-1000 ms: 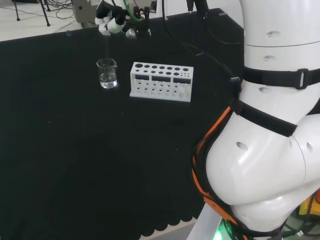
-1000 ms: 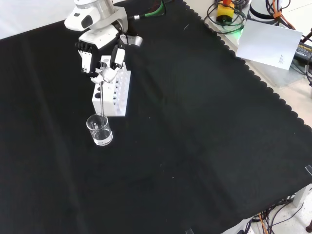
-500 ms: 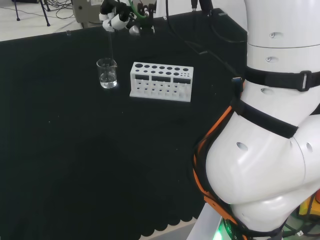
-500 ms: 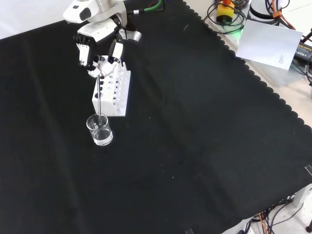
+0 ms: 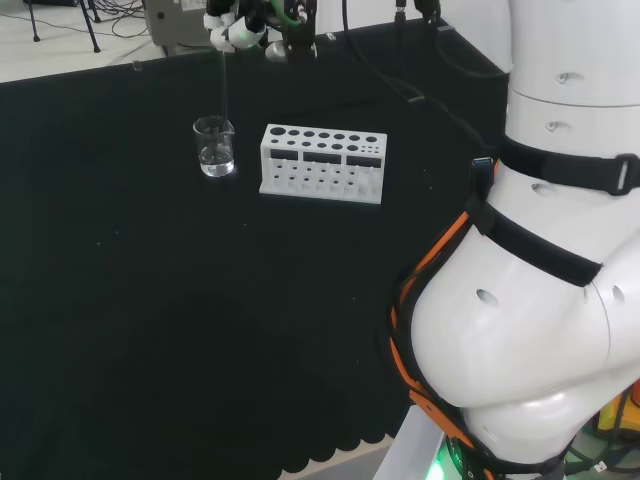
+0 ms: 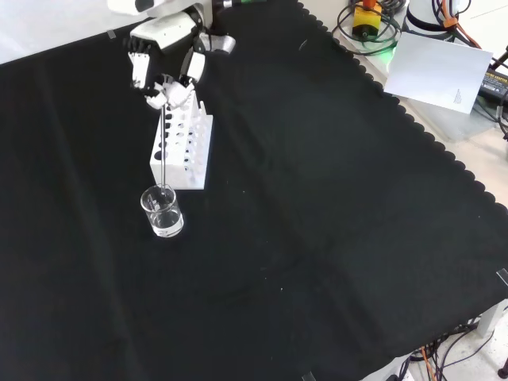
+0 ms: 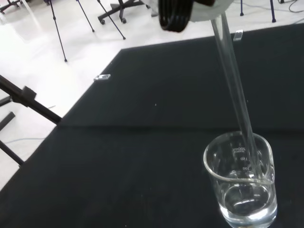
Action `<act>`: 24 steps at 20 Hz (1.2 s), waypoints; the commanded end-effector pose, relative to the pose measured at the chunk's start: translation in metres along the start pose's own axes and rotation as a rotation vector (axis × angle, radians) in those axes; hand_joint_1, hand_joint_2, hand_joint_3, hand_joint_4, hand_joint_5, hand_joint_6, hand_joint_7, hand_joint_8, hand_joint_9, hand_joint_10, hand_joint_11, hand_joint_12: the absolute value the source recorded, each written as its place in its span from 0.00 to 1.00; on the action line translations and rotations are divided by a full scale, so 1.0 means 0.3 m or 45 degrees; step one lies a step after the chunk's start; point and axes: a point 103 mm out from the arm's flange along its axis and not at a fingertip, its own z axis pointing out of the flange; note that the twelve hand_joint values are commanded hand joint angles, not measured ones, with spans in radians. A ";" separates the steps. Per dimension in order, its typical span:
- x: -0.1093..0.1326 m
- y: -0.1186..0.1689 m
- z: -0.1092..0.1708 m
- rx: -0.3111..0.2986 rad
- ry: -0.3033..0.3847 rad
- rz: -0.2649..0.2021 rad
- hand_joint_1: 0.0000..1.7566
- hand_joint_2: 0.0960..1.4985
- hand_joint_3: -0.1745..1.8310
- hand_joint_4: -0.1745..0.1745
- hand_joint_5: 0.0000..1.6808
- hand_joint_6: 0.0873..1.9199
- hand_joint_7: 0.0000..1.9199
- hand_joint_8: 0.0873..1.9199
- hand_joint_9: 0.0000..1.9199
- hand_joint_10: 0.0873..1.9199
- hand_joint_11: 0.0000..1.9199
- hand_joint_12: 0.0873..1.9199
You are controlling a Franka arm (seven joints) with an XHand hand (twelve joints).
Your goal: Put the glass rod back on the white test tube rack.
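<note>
hand (image 6: 167, 83) pinching glass rod (image 7: 236, 97) at top; thin, stiff, slick, breakable; lower end still inside beaker (image 7: 241, 185), beside rack (image 5: 322, 163).

A small clear glass beaker (image 5: 215, 146) with a little clear liquid in its bottom stands upright on the black cloth (image 5: 150, 300) with a scalloped edge that covers the bench. In the front view, a white sheet of paper (image 6: 441, 70) lies beyond the cloth's edge at upper right.
</note>
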 end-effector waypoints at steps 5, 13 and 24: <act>0.028 -0.064 -0.119 -0.081 0.011 -0.007 0.73 0.57 0.32 0.00 0.57 0.41 0.53 0.69 0.81 0.50 0.86 0.38; -0.019 -0.097 -0.182 -0.112 -0.007 0.041 0.73 0.57 0.32 0.00 0.57 0.41 0.53 0.69 0.81 0.50 0.86 0.38; -0.146 -0.183 -0.252 -0.156 -0.010 0.138 0.73 0.57 0.32 0.00 0.57 0.41 0.53 0.69 0.81 0.50 0.86 0.38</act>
